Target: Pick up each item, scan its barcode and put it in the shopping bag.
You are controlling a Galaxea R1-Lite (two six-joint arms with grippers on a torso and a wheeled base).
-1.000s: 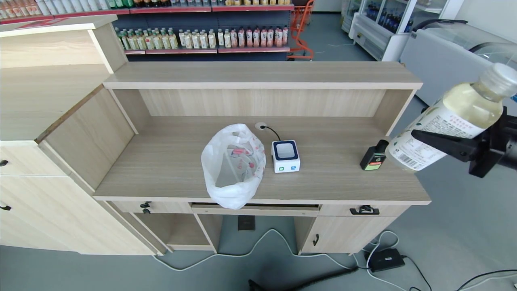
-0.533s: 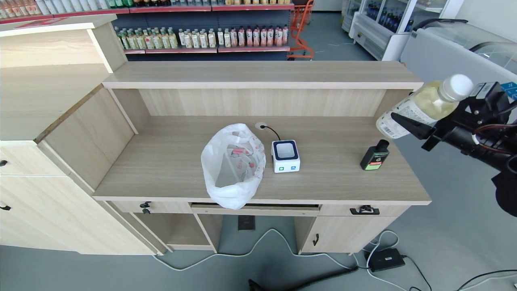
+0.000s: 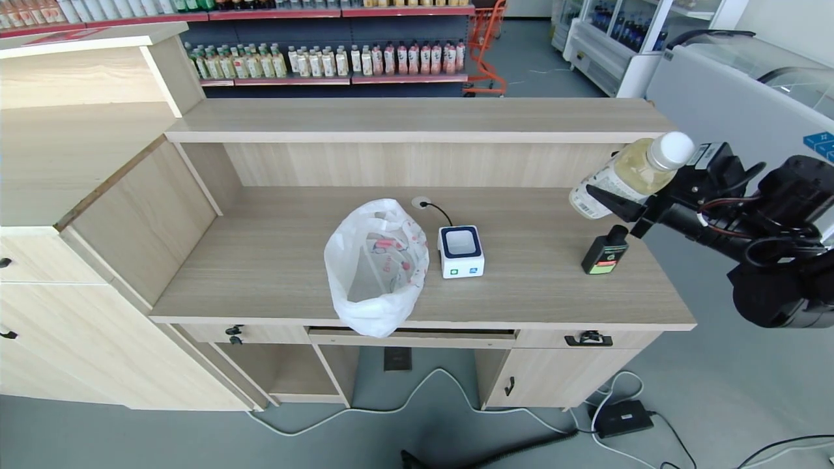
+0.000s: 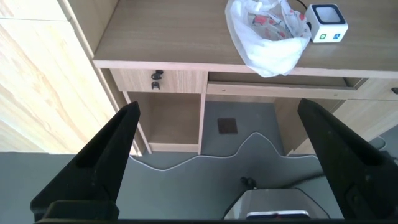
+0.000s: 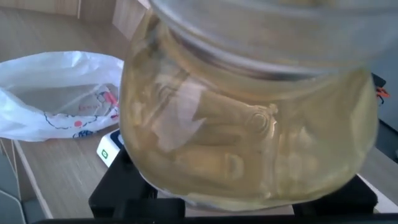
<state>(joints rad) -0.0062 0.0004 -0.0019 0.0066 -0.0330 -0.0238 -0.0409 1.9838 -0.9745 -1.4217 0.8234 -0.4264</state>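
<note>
You had the right gripper (image 3: pixel 616 195) clamped on the bottle (image 3: pixel 627 174) of pale yellow drink. It held the bottle in the air, tilted, over the right end of the counter (image 3: pixel 273 260), with the white cap higher and pointing away from the bag. Just under it a small dark bottle (image 3: pixel 604 251) stood on the counter. The scanner (image 3: pixel 461 252) sat near the middle, and the white shopping bag (image 3: pixel 374 267) lay open just beside it, on its left. Your left gripper (image 4: pixel 217 162) hung high in front of the counter, jaws wide apart, with nothing between them.
</note>
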